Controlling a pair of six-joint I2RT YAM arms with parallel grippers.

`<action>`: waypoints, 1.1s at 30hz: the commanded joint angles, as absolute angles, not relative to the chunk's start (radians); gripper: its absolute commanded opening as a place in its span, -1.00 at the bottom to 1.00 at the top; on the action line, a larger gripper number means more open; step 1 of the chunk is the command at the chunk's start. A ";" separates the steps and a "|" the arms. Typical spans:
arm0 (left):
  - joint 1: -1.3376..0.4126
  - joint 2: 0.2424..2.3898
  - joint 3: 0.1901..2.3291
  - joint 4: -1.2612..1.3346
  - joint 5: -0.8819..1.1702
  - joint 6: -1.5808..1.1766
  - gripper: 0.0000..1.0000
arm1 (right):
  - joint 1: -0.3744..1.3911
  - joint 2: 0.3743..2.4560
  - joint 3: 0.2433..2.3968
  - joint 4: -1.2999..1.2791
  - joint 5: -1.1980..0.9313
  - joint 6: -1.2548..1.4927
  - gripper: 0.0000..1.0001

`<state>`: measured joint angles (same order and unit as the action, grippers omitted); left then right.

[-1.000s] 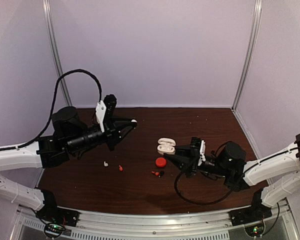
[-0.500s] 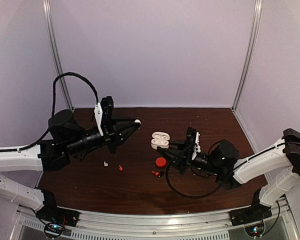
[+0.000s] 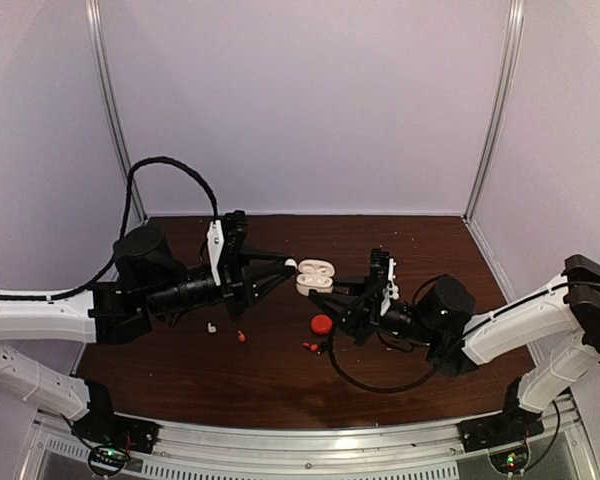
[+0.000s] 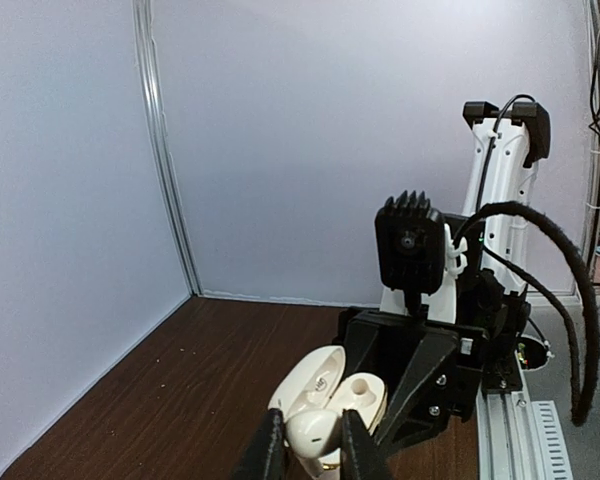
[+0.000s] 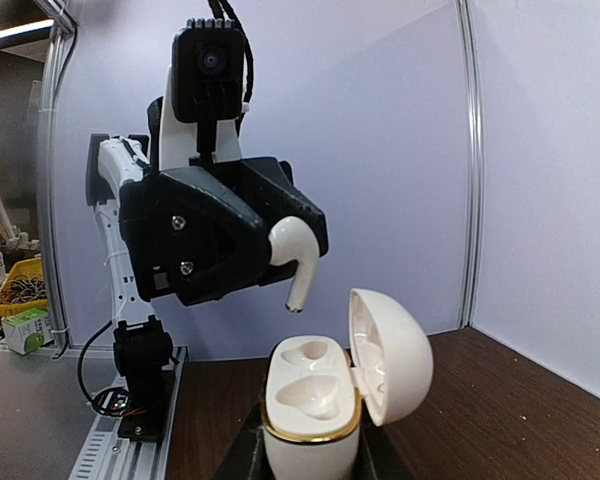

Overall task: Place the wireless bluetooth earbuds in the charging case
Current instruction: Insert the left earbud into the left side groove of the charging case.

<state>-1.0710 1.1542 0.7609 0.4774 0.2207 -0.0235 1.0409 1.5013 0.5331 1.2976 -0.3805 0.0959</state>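
Observation:
My left gripper [image 3: 288, 266] is shut on a white stemmed earbud [image 5: 300, 278], held stem-down in the air. The earbud [image 4: 313, 430] sits between the two black fingertips, just above and left of the open white charging case [image 5: 310, 400]. The case [image 3: 316, 276] has a gold rim, two empty sockets and its lid [image 5: 390, 355] swung back to the right. My right gripper [image 5: 310, 462] is shut on the case's lower body and holds it upright above the table. The earbud's stem tip hangs a short way above the far socket, not touching.
On the brown table below lie a red round case [image 3: 322, 324], a red earbud [image 3: 307, 346] beside a black earbud [image 3: 323, 347], another red earbud [image 3: 242, 336] and a white earbud [image 3: 211, 327]. Pale walls close in the back and both sides.
My left gripper has carried the white earbud to the right. My right gripper has brought the open case left and up, so the two now meet at mid-table.

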 commanded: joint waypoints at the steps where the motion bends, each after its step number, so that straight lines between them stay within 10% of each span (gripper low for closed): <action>1: -1.078 1.166 0.769 0.534 0.254 0.003 -0.71 | 1.043 1.511 0.559 1.311 -0.393 0.112 -1.00; 33: -1.084 1.225 0.787 0.486 0.181 0.065 -0.70 | 1.059 1.499 0.553 1.333 -0.404 0.119 -1.00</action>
<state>-1.0821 1.2106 0.7628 0.4767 0.2031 0.0444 1.0496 1.5169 0.5419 1.2697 -0.4030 0.1055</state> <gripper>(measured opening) 0.179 0.225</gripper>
